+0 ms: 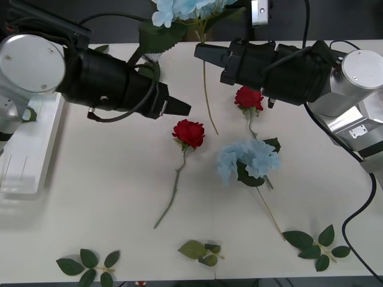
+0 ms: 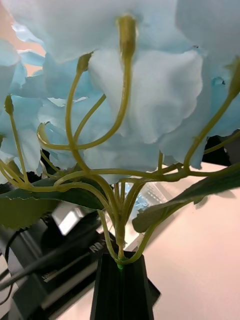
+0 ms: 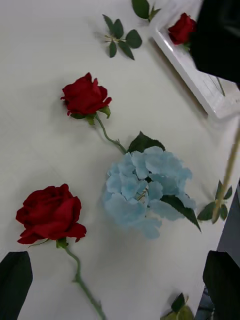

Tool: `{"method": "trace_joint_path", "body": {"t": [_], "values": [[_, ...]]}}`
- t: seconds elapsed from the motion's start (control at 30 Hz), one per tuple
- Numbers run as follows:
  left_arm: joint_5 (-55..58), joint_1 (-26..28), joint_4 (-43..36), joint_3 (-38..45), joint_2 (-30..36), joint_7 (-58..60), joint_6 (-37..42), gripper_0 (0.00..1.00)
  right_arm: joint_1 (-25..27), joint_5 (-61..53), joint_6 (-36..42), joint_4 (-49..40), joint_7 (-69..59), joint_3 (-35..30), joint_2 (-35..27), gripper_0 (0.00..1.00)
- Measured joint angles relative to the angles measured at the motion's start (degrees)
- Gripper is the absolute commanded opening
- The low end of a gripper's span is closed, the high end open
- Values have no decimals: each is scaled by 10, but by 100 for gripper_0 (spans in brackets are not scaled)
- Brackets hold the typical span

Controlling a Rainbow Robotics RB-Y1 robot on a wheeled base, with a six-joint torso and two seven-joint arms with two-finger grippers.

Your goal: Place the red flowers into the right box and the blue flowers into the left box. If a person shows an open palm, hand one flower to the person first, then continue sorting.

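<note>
Over on the far left, the large shallow white plastic left box (image 1: 27, 149) sits on the white table (image 1: 108, 197), tucked under the left arm. That arm reaches in over the table, its black left pincer (image 1: 179, 109) hovering just up and to the left of a deep-red artificial rose (image 1: 189, 133); in the left wrist view its two dark fingers (image 3: 15, 277) stand wide apart at the corners with nothing between them. That rose lies flat, its thin green stem trailing down toward the front edge. Next along, a pale sky-blue hydrangea cluster (image 1: 248, 161) with big green leaves rests on the table near the middle, and a second deep-red rose (image 1: 248, 97) lies just above it, partly under the right arm. The left wrist view catches a third red rose (image 3: 181, 28) lying inside the white slotted right box (image 3: 202, 82). Now the right arm: it stretches across from the right, and its black right pincer (image 1: 206, 52) is clamped on the stem of another blue hydrangea (image 1: 185, 9), lifted off the table at the back edge, long stem dangling down. The right wrist view shows the fingers (image 2: 121, 292) pressed together around that yellow-green stem, pale petals fanning out above. Loose green leaf sprigs (image 1: 90, 266) dot the front of the table, left, centre and right.
</note>
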Motion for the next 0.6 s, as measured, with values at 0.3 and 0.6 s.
{"method": "trace_joint_path", "body": {"t": [0.3,0.6], "values": [[187,8,72,42,-2,-99,-22,100,0,0,-2,0,0,0,0,0],[278,8,140,10,-33,-181,-111,100,0,-1,-2,0,0,0,0,0]]}}
